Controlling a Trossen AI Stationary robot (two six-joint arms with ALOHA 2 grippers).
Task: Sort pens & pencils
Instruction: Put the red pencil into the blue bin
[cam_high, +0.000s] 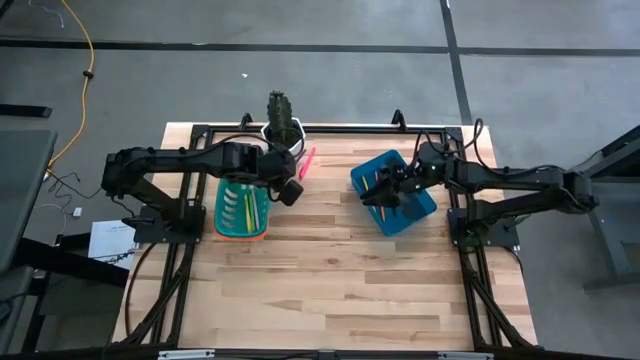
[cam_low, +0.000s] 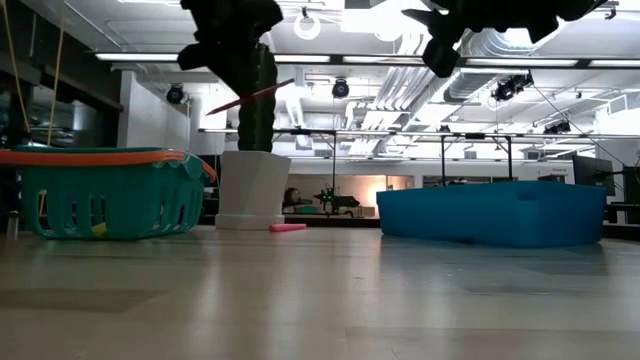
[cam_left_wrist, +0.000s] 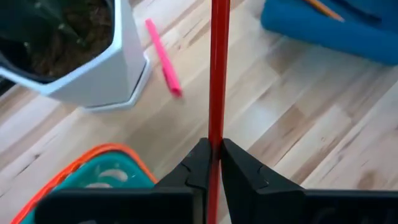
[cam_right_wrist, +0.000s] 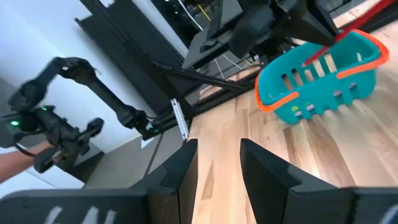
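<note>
Left gripper (cam_left_wrist: 215, 163) pinching a red pencil (cam_left_wrist: 217, 74) above the table, beside the teal basket (cam_high: 240, 208). Right gripper (cam_right_wrist: 217, 162) spread, empty, over the blue bin (cam_high: 393, 193).

Two dark jointed arms — matte black links, thin black cables; fingers (cam_left_wrist: 239, 171) are black angular wedges.
</note>
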